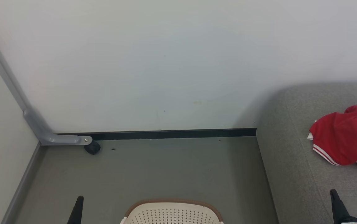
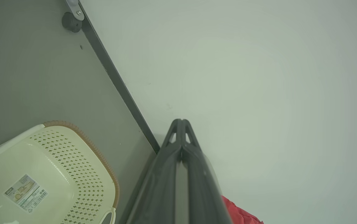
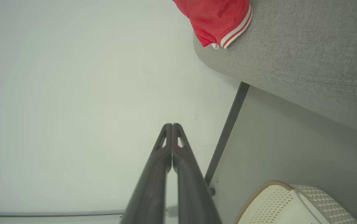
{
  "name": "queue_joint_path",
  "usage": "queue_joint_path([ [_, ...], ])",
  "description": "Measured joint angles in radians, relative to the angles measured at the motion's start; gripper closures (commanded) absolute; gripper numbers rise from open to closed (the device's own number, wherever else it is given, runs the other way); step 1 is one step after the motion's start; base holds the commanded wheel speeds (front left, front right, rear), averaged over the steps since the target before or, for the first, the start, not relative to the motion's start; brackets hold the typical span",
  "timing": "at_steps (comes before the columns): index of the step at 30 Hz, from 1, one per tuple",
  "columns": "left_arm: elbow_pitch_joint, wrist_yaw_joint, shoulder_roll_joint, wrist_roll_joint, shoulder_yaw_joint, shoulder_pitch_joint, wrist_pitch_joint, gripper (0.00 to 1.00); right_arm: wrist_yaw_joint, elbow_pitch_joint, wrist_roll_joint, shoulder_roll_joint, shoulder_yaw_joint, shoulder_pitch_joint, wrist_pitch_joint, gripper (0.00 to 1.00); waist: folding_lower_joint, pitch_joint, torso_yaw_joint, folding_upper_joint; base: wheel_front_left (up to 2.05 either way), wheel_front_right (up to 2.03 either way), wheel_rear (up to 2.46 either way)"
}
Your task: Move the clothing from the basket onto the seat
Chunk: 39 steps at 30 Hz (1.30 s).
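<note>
Clothing (image 1: pixel 346 137) on seat (image 1: pixel 290 174); floor (image 1: pixel 153 168) between basket (image 1: pixel 172 213), wall (image 1: pixel 166 62)

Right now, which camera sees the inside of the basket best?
The left wrist view: it looks down into the basket, showing its holey wall and a sticker on the bottom. The head view catches its far rim; the right wrist view, one corner.

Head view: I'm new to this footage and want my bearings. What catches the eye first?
The red clothing with white striped trim jumps out, heaped on the grey seat at the right. Next comes the cream basket on the floor at the bottom centre, before a bare pale wall.
</note>
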Motion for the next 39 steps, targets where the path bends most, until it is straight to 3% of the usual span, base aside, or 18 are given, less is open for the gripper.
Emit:
queue_joint_path([
  [16, 0.008, -0.042, -0.004, -0.204, 0.056, -0.024, 0.039, 1.00, 0.039, 0.047, 0.168, 0.051, -0.037, -0.046, 0.052, 1.00, 0.0000, 0.006, -0.005, 0.0000, 0.00, 0.00, 0.00],
  [39, 0.009, -0.042, -0.006, -0.219, 0.057, -0.035, 0.040, 1.00, 0.042, 0.049, 0.169, 0.052, -0.039, -0.048, 0.054, 1.00, 0.0000, 0.006, -0.005, 0.0000, 0.00, 0.00, 0.00],
])
